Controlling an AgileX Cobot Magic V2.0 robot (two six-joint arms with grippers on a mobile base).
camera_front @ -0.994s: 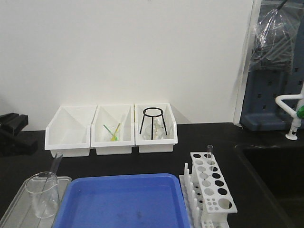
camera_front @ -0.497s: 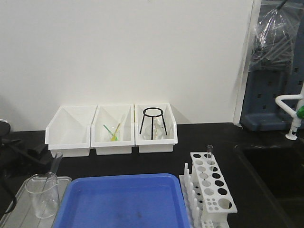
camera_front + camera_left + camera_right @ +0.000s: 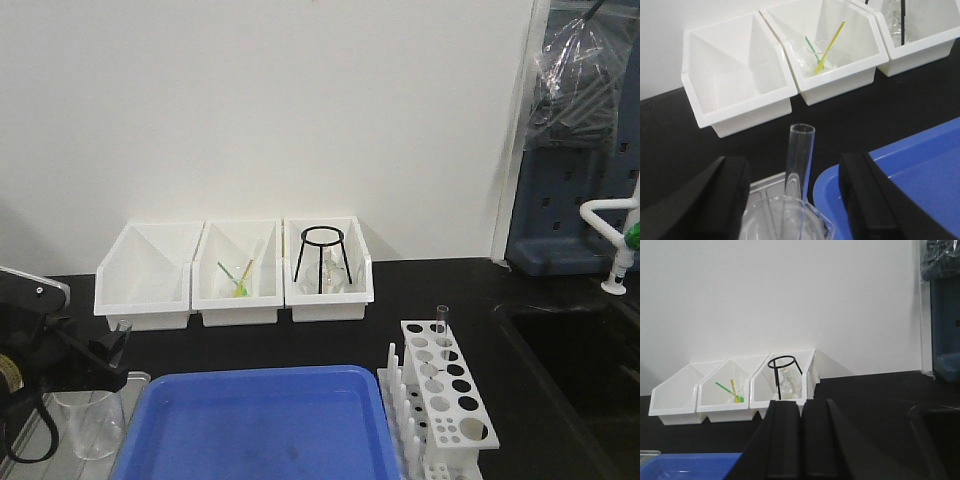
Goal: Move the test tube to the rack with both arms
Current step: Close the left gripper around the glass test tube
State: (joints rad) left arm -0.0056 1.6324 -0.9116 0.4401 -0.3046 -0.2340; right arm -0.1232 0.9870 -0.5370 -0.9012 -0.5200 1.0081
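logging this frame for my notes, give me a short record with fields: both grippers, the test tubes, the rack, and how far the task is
left gripper: open, jaws either side of the tube, no contact visible
right gripper: shut, nothing held
slender clear glass test tube: leaning in the wide clear beaker, open rim up
small white plastic rack: right of the blue plastic tray
second clear tube: upright in a far hole of the rack
task stage: tube not yet gripped
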